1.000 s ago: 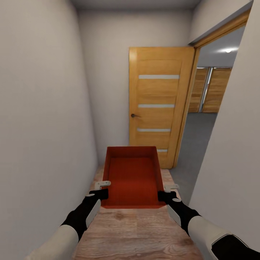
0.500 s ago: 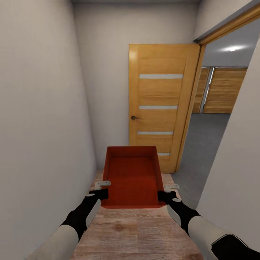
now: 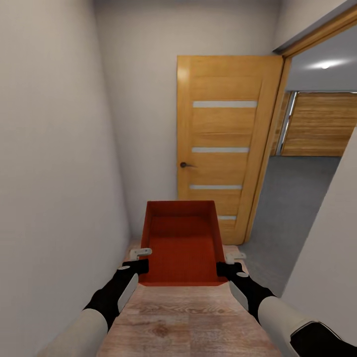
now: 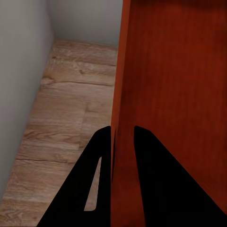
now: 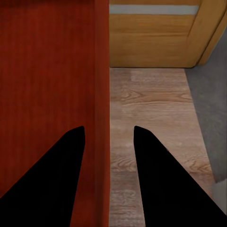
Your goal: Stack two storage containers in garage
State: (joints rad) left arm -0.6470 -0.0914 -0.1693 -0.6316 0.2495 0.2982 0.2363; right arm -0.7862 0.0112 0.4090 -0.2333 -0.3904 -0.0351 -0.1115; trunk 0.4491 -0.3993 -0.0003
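Storage container (image 3: 181,243) pinched at its left wall by left pincer (image 3: 140,260), with right pincer (image 3: 227,264) straddling its right wall; open door (image 3: 224,144) has drawn nearer, garage floor (image 3: 292,198) beyond.

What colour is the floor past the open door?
Dark grey floor, unlike the light wood planks here; head view shows it best.

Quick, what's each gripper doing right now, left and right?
Left gripper: shut on the storage container's left wall.
Right gripper: straddles the container's right wall, but open or shut cannot be told.
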